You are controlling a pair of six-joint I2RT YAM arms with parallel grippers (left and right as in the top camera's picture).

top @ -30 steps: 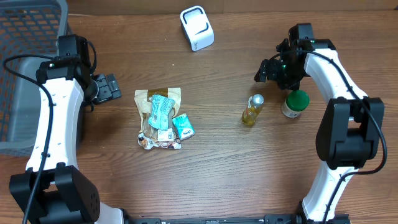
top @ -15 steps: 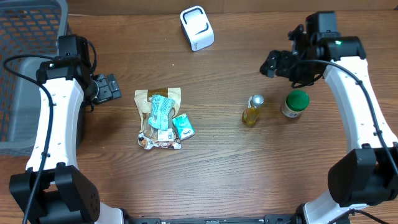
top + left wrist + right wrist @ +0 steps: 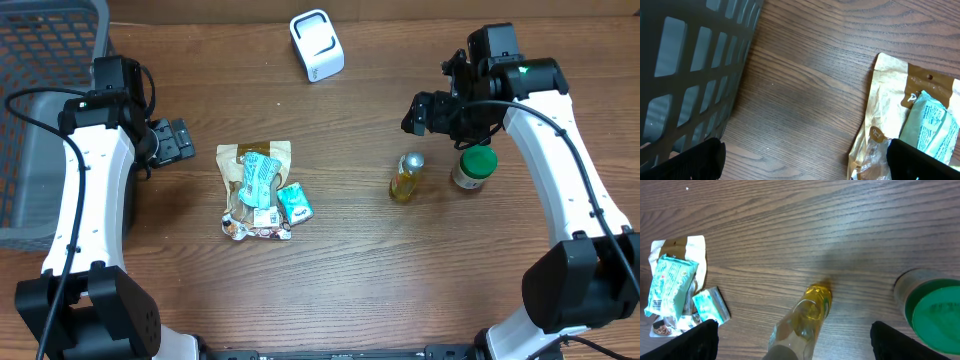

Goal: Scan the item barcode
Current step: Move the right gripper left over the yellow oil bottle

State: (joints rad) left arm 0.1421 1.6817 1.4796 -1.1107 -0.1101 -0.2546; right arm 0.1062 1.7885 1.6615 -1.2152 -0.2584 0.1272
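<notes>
A white barcode scanner (image 3: pixel 317 45) stands at the back of the table. The items are a yellow oil bottle (image 3: pixel 406 177), a green-lidded jar (image 3: pixel 474 167) and a pile of snack packets (image 3: pixel 258 190). My right gripper (image 3: pixel 425 113) hovers open just behind the bottle and holds nothing. In the right wrist view the bottle (image 3: pixel 805 320) stands upright between and below the open fingers of the right gripper (image 3: pixel 802 342), with the jar (image 3: pixel 932 307) to its right. My left gripper (image 3: pixel 178 140) is open and empty, left of the packets. In the left wrist view the left gripper (image 3: pixel 810 162) is over bare wood.
A dark grey mesh basket (image 3: pixel 40 110) fills the far left; the left wrist view has its wall (image 3: pixel 690 65) close by. A tan packet (image 3: pixel 890 100) with a teal one (image 3: pixel 930 125) on it lies to the right of the left fingers.
The right arm swung back and right, then returned left toward the bottle, its jaws opening slightly wider. The left arm and all items stayed put.
</notes>
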